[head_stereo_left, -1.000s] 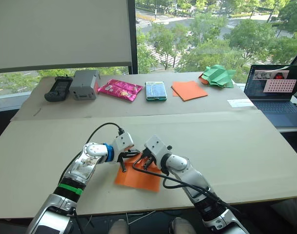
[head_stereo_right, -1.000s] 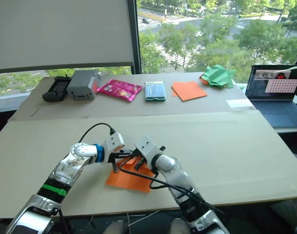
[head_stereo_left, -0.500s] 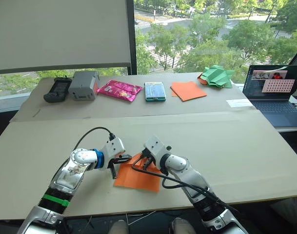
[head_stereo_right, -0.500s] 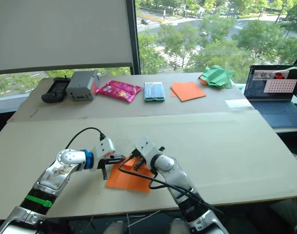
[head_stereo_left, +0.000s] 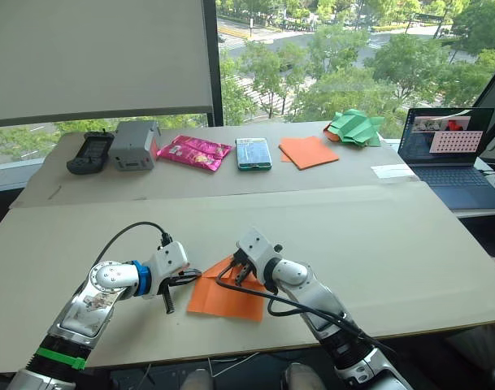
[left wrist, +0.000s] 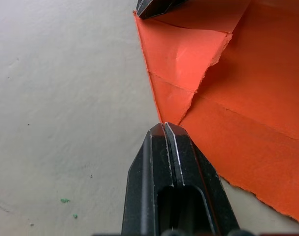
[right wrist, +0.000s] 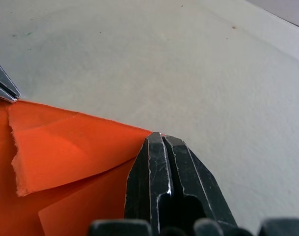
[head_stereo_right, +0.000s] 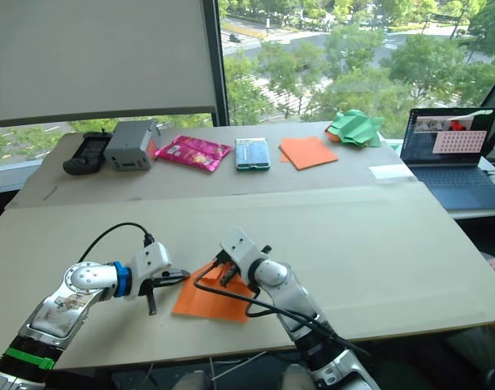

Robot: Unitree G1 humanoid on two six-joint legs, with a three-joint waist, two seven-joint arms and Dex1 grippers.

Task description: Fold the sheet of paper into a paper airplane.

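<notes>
paper (head_stereo_left: 227, 297): lying flat on the near table (head_stereo_left: 410, 244), between both grippers; orange, thin, creased, one corner flap folded over with a ragged edge
left gripper (head_stereo_left: 179, 286): fingers pressed together, tip sitting at the paper's left edge, not pinching anything
right gripper (head_stereo_left: 239, 271): fingers pressed together, tip pressing down at the paper's far corner
handling: likely very light and floppy, sliding easily on the smooth table, tearing easily at the ragged edge
hold: judging best to be pinning one corner and lifting a free edge, not the torn flap
airplane: not formed yet
</notes>
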